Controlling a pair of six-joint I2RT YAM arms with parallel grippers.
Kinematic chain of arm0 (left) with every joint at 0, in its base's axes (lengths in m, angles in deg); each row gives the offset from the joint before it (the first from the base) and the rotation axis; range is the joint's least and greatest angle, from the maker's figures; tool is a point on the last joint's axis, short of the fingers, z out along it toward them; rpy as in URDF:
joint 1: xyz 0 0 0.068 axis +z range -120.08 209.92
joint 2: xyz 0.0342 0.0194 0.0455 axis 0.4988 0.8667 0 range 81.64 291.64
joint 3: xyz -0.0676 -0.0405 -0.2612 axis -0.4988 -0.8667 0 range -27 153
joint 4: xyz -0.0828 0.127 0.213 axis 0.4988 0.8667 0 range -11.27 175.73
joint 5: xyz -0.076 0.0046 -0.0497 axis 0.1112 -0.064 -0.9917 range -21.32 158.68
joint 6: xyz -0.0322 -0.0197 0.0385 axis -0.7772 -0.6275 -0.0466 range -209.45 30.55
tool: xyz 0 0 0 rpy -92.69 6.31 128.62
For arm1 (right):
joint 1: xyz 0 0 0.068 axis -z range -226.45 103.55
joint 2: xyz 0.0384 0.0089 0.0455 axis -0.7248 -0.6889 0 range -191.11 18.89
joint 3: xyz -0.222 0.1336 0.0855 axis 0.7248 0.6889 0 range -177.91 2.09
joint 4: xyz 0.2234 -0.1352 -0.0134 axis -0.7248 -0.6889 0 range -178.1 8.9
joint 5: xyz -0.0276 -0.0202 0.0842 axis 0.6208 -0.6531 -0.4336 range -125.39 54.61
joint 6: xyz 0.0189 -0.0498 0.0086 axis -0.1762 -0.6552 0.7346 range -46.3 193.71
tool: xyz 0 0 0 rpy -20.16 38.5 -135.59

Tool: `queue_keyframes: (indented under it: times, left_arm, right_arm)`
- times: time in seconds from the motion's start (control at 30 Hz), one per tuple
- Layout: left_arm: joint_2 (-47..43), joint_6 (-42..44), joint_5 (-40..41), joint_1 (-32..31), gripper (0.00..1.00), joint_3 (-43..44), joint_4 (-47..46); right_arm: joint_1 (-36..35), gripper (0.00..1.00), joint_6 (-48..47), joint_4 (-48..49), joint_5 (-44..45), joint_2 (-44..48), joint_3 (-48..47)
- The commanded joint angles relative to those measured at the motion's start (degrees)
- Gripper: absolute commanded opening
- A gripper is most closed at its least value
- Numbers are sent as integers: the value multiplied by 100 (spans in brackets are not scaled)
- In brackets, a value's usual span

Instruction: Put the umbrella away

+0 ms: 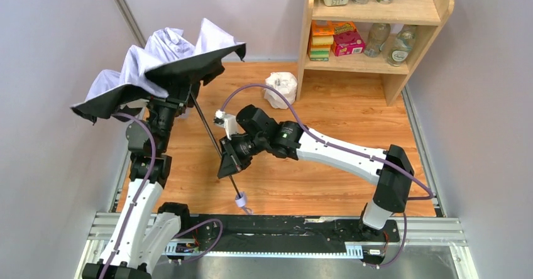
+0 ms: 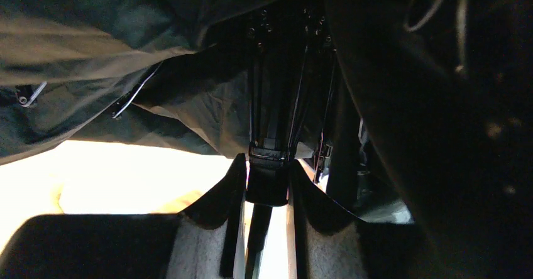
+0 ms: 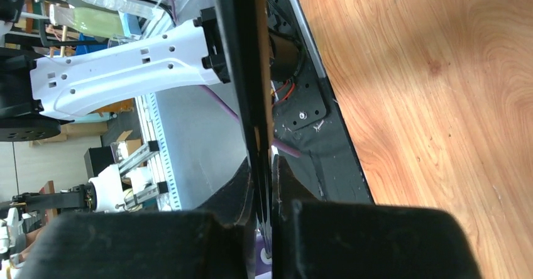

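The umbrella's pale lavender canopy (image 1: 164, 51) with black underside hangs half open over my left arm at the far left. Its thin black shaft (image 1: 210, 131) slants down to the small lavender handle (image 1: 240, 198) near the front rail. My left gripper (image 1: 179, 97) is under the canopy, shut on the black runner (image 2: 269, 166) on the shaft; ribs and black fabric (image 2: 113, 59) fill that view. My right gripper (image 1: 227, 159) is shut on the lower shaft (image 3: 251, 71), which runs between its fingers (image 3: 236, 188).
A white plastic-wrapped lump (image 1: 281, 87) lies at the back centre of the wooden table (image 1: 352, 115). A wooden shelf (image 1: 377, 59) with boxes, bottles and tubs stands at the back right. Grey walls close in left and right. A metal rail (image 1: 283, 229) runs along the front.
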Motion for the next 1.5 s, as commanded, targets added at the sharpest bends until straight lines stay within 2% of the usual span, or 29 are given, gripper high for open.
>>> queue_keyframes:
  times: [0.0,0.1,0.23,0.3,0.33,0.4,0.5,0.7,0.83,0.9,1.03,1.1,1.17,1.2,1.3,1.33,1.37,1.4,1.43,1.47]
  left_arm:
    - [-554,-455,-2448,-560,0,-648,1149]
    - [-529,-490,-2588,-640,0,-806,1140]
    - [-598,-482,-2668,-631,0,-763,1007]
    - [-616,17,-2483,-622,14,-386,1603]
    - [-590,489,-2326,-622,26,-19,2197]
    - [-450,1088,-1949,-622,42,544,2954]
    - [-169,1399,-1710,-596,55,872,3135]
    - [464,1022,-2129,-517,58,1013,2074]
    - [474,775,-2894,-508,49,715,844]
    - [220,888,-3036,-508,45,539,692]
    - [-597,1530,-3168,-508,42,521,1262]
    - [-1037,2013,-3379,-508,42,713,1595]
    - [-1589,2663,-3432,-508,42,1177,2401]
    - [-1687,3169,-3214,-508,44,1641,3058]
    - [-1847,3701,-2450,-508,52,2610,3862]
    - [-1768,3711,-1769,-508,56,3187,4273]
    - [-1533,3650,-1475,-508,62,3454,4521]
    - [-1374,3475,-776,-508,68,4109,5176]
    - [-972,3378,-464,-508,69,4411,5530]
    - [-768,3159,104,-499,69,5058,6300]
  right_arm:
    - [884,0,420,3921,2563,-29,-1529]
    - [1042,0,419,3561,2398,-512,-2285]
    - [1051,0,428,3832,2126,-94,-1410]
    - [1051,0,673,4166,1871,320,-646]
    - [1051,0,752,4298,1644,530,-285]
    - [1043,0,876,4588,1405,935,374]
    - [1034,0,885,4764,1010,1392,1096]
    - [1034,0,473,4371,674,1990,1590]
    - [1043,0,112,4097,1105,2325,1889]
    - [1060,0,-55,4079,1158,2360,1898]
    - [1113,0,-493,4438,1412,2500,2248]
    - [1183,0,-1141,4867,1449,2597,2660]
    - [1332,0,-1749,5447,1177,2676,3178]
    - [1481,0,-1882,5877,1002,2729,3494]
    - [1859,0,-1953,6899,89,2703,4120]
    - [1877,0,-2102,6935,-88,2747,4226]
    - [1878,0,-2216,6936,-194,2808,4349]
    - [1878,0,-2296,6962,-282,2844,4429]
    - [1878,0,-2349,6971,-388,2870,4499]
    - [1878,0,-2384,6962,-537,2905,4534]
